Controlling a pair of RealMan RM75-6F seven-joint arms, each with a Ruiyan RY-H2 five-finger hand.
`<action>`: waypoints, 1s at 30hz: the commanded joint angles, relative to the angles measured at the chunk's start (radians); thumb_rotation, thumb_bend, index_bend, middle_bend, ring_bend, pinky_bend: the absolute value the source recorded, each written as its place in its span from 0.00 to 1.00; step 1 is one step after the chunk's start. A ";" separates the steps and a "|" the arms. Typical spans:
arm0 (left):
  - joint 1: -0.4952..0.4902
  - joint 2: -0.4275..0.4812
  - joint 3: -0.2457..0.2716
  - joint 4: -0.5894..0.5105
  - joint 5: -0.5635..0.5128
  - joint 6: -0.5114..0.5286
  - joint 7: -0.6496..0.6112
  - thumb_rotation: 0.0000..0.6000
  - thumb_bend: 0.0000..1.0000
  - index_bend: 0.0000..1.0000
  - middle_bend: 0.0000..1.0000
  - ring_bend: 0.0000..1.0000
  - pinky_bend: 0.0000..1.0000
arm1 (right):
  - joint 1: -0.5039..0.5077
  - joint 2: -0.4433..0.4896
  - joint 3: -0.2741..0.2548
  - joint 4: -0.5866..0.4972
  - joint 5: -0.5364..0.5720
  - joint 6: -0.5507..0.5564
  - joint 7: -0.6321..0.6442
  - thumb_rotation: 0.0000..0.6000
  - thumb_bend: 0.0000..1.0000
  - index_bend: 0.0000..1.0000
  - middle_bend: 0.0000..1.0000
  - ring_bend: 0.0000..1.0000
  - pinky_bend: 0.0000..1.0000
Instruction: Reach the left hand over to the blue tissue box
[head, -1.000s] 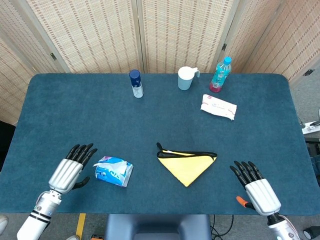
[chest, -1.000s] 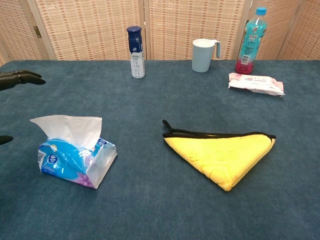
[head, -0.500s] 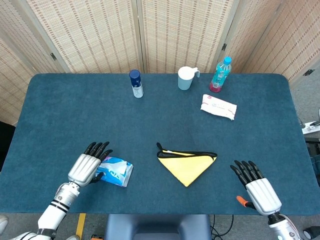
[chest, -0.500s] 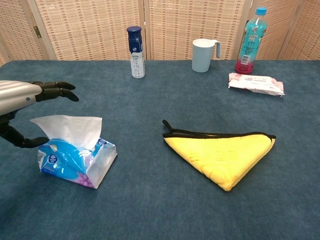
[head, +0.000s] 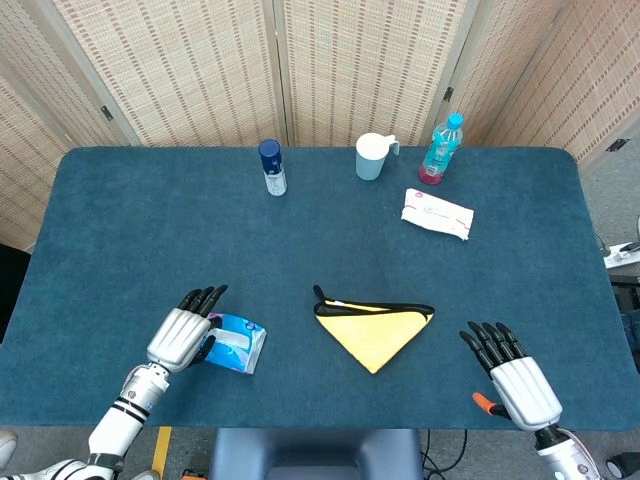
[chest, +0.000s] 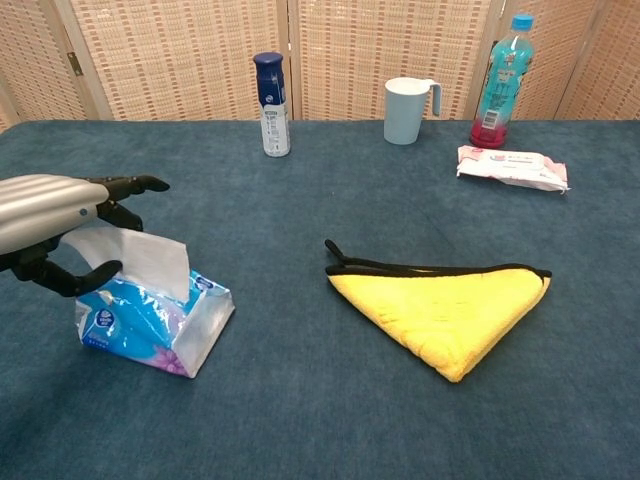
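Low in the frame's left, the blue tissue box (head: 231, 342) lies on the table (head: 120, 240). The left hand (head: 183, 332) hovers over its left end, fingers spread and holding nothing. At lower right, the right hand (head: 515, 375) hovers over the table, fingers apart.

On the table (head: 120, 230) there is one blue tissue box (head: 232, 343) near left, one yellow cloth (head: 374, 327) near the middle, one white wipes pack (head: 436, 214) far right, one pale blue cup (head: 371, 157), one dark-capped spray can (head: 271, 167) and one turquoise bottle (head: 440, 149) along the far edge. Two hands show: the left hand (head: 184, 332) and the right hand (head: 515, 375).
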 joint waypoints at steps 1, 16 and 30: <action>0.002 0.004 0.007 0.001 0.019 0.016 -0.012 1.00 0.66 0.68 0.08 0.00 0.16 | 0.001 -0.003 0.000 0.002 0.001 -0.004 -0.005 1.00 0.11 0.00 0.00 0.00 0.00; -0.013 0.098 -0.029 -0.151 0.033 0.089 0.065 1.00 0.67 0.70 0.09 0.00 0.16 | -0.001 -0.002 -0.002 0.002 -0.005 0.006 -0.004 1.00 0.11 0.00 0.00 0.00 0.00; -0.042 0.270 -0.145 -0.361 0.013 0.182 0.180 1.00 0.67 0.69 0.09 0.02 0.18 | -0.006 0.005 -0.007 -0.002 -0.020 0.021 0.004 1.00 0.11 0.00 0.00 0.00 0.00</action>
